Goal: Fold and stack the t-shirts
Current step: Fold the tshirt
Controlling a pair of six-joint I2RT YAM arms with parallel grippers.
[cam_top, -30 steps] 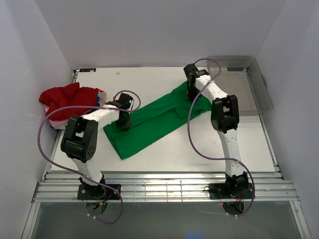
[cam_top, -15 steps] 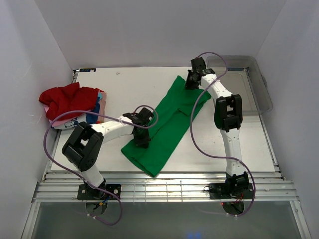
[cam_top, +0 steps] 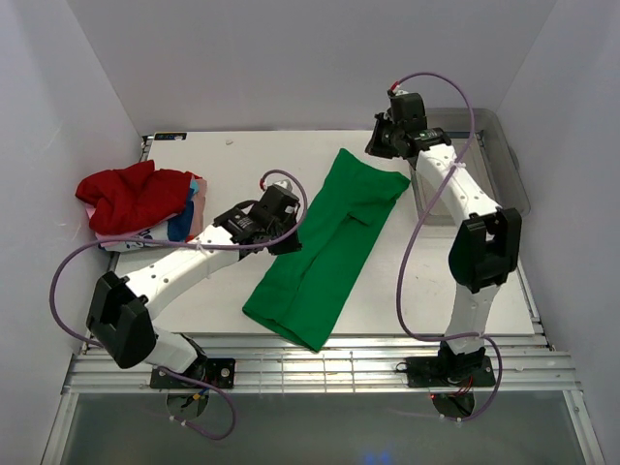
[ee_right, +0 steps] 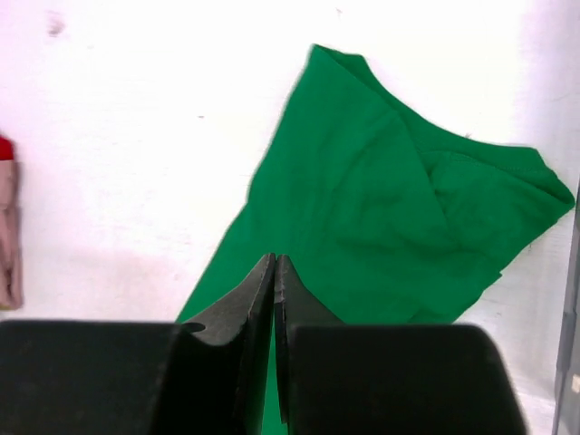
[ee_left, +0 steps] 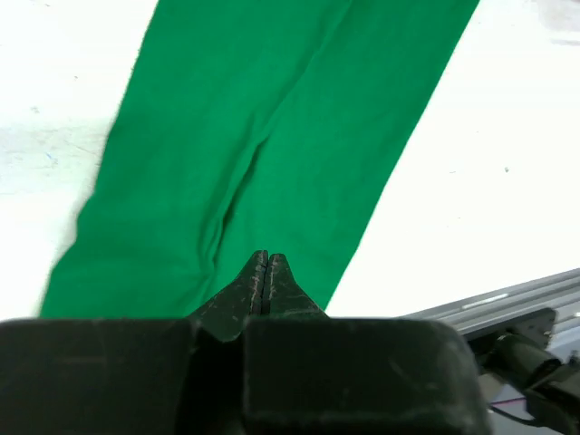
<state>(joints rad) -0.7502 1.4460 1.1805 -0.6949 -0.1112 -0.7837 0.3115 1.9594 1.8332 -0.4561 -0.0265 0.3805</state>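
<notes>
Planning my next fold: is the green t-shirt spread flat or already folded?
Partly folded: the green t-shirt lies as a long narrow strip, a flap doubled over near its far end, not yet folded end to end.

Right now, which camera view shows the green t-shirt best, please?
The top external view: it shows the whole green t-shirt. The left wrist view shows only part of its length; the right wrist view only its far end.

The green t-shirt (cam_top: 325, 247) is matt, soft cloth with shallow creases, like the crumpled red t-shirt (cam_top: 131, 194). The table (cam_top: 262, 160) is smooth white; the bin (cam_top: 502, 147) clear glossy plastic; the left gripper (ee_left: 265, 272) matt black
</notes>
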